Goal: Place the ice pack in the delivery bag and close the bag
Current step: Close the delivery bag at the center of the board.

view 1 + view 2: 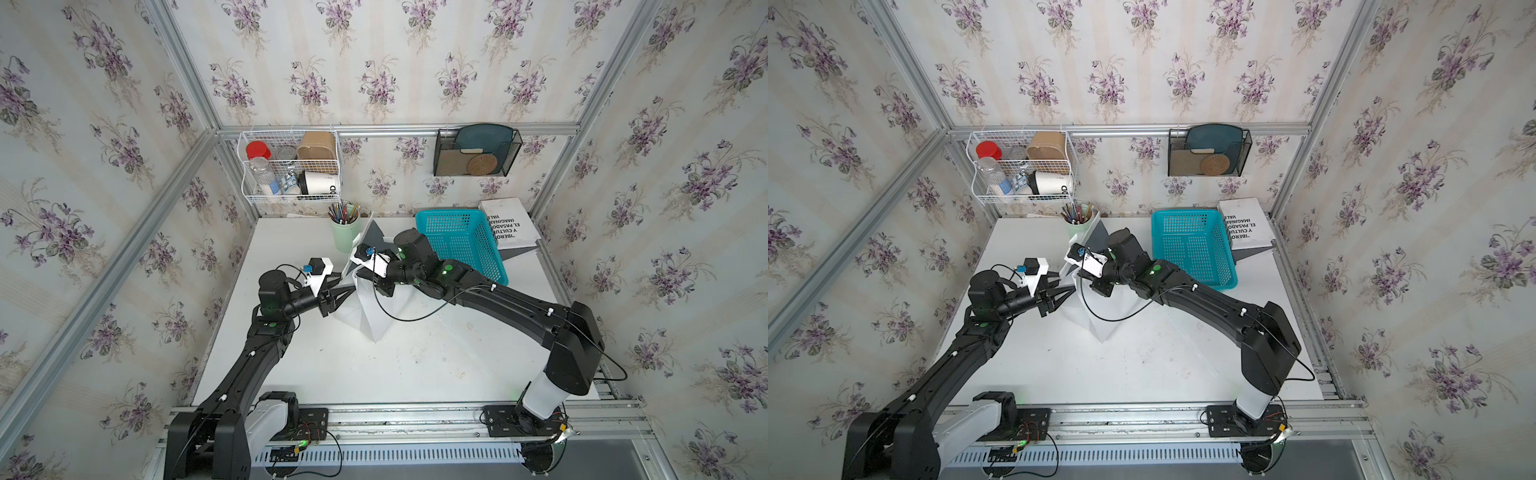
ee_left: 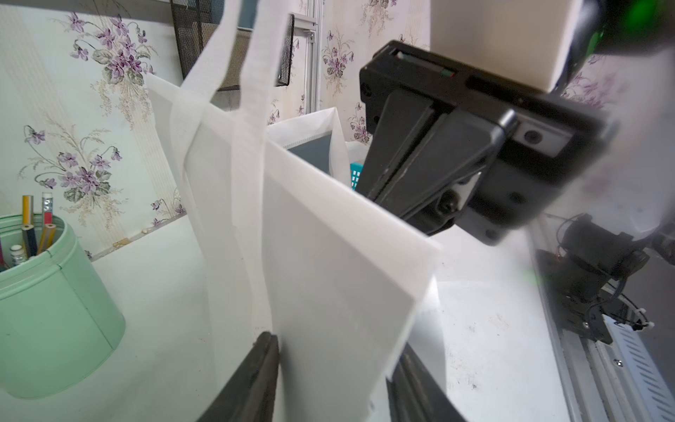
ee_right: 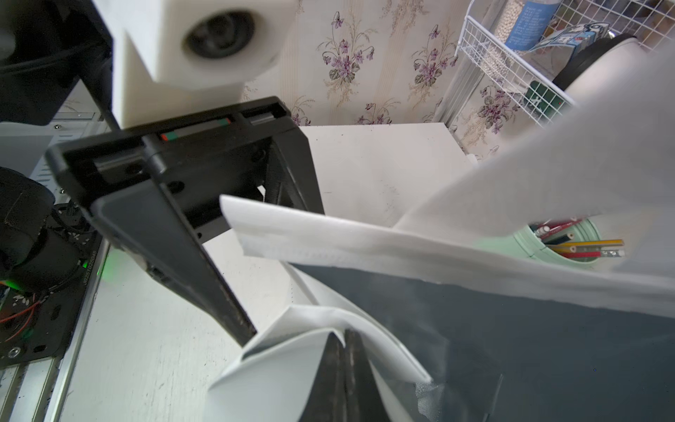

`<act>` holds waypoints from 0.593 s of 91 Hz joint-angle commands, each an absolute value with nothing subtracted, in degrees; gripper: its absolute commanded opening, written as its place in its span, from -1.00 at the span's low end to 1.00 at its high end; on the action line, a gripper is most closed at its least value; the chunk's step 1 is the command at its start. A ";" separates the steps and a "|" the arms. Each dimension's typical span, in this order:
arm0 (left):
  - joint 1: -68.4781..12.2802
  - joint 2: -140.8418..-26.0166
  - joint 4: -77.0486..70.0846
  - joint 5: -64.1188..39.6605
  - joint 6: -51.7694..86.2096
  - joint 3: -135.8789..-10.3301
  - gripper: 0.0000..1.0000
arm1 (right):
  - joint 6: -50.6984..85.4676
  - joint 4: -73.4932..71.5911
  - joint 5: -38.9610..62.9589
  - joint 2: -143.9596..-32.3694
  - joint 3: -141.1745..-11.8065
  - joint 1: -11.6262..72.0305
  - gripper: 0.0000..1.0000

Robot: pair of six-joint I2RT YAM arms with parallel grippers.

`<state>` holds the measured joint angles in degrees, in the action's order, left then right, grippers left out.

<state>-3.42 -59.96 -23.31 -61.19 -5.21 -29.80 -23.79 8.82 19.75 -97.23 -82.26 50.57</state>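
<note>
- Delivery bag [image 1: 374,316] is seen upright at mid-frame in both top views [image 1: 1096,320], on the white table [image 1: 415,365], mouth up.
- Bag is flanked by both arms: left gripper [image 1: 343,291] at its left edge, right gripper [image 1: 376,286] over its mouth.
- Left pincer: spread. In the left wrist view its fingers [image 2: 255,369] are seen apart at the lower edge of the frame, with the bag's white side wall [image 2: 328,274] standing between them. No clamping is seen.
- Same is confirmed from the right wrist view: left gripper [image 3: 270,270] is open, one finger just beside the bag's corner fold.
- Right pincer: pressed together, pinching the folded side rim of the bag [image 3: 365,241] at lower centre of the right wrist frame [image 3: 343,336].
- Dark silver lining [image 3: 511,347] is exposed at lower right of that frame; the bag's contents cannot be made out.
- In the left wrist view the right gripper [image 2: 387,204] is seen dipped behind the near wall, tips hidden.
- Flat loop handles [image 2: 252,91] are seen rising towards the upper middle of the left wrist frame.
- Green pencil cup [image 1: 345,237] is placed just above-left of the bag; turquoise basket [image 1: 465,241] to the upper right, partly covered by the right arm.
- Book [image 1: 511,224] is seen beside the basket, at the back right corner of the table.
</note>
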 commanded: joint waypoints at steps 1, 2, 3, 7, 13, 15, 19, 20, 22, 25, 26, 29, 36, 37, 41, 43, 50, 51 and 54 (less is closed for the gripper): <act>-3.39 -59.51 -23.74 -64.62 -1.07 -30.92 0.02 | -22.87 7.20 20.57 -97.74 -82.66 50.65 -1.00; -3.41 -59.42 -23.29 -64.87 -1.02 -31.02 0.03 | -22.82 7.20 20.48 -97.83 -82.68 50.64 -1.00; -3.42 -59.24 -22.77 -65.04 -1.04 -31.02 0.04 | -22.79 7.20 20.35 -97.91 -82.74 50.63 -1.00; -3.39 -58.43 -20.87 -65.50 -1.22 -31.11 0.08 | -22.58 7.24 19.86 -98.15 -83.00 50.70 -1.00; -3.25 -56.08 -16.71 -65.28 -2.65 -30.93 0.19 | -22.38 7.21 19.30 -98.42 -83.18 50.69 -1.00; -3.19 -55.24 -15.01 -65.08 -3.50 -30.94 0.22 | -22.23 7.21 19.17 -98.54 -83.35 50.69 -1.00; -3.01 -53.75 -12.04 -64.42 -5.07 -30.96 0.27 | -21.99 7.34 19.13 -98.86 -83.68 50.71 -1.00; -3.00 -53.38 -11.34 -64.20 -5.48 -30.95 0.28 | -21.94 7.32 19.19 -98.91 -83.72 50.71 -1.00; -3.03 -52.59 -10.41 -63.77 -5.92 -30.90 0.30 | -21.88 7.28 19.37 -99.02 -83.82 50.71 -1.00; -2.99 -51.86 -9.50 -63.33 -6.08 -30.79 0.32 | -21.73 7.11 19.58 -99.11 -83.89 50.71 -1.00; -2.99 -51.68 -9.28 -63.22 -6.07 -30.69 0.32 | -21.68 7.07 19.72 -99.13 -83.91 50.67 -1.00; -2.99 -51.10 -8.49 -62.53 -5.96 -30.52 0.35 | -21.56 7.04 20.08 -99.16 -83.93 50.71 -1.00; -3.07 -50.30 -8.44 -60.34 -5.40 -29.85 0.46 | -21.41 6.66 20.75 -99.01 -83.79 50.80 -1.00; -3.12 -50.20 -8.70 -59.97 -5.25 -29.60 0.47 | -21.43 6.58 20.88 -98.99 -83.77 50.76 -1.00; -3.63 -49.61 -10.81 -57.71 -4.31 -28.39 0.50 | -21.38 6.44 21.66 -98.82 -83.62 50.84 -1.00; -3.96 -49.32 -11.76 -56.04 -3.65 -27.80 0.51 | -21.36 6.25 22.18 -98.75 -83.46 50.88 -1.00; -5.42 -48.48 -14.14 -50.46 -1.28 -26.36 0.52 | -21.21 5.38 23.66 -98.34 -82.78 51.14 -1.00; -5.66 -48.36 -14.15 -49.71 -1.26 -26.32 0.52 | -21.20 5.33 23.83 -98.26 -82.65 51.14 -1.00; -6.41 -48.26 -14.29 -48.18 -1.49 -26.21 0.52 | -21.25 5.06 24.39 -98.14 -82.48 51.43 -1.00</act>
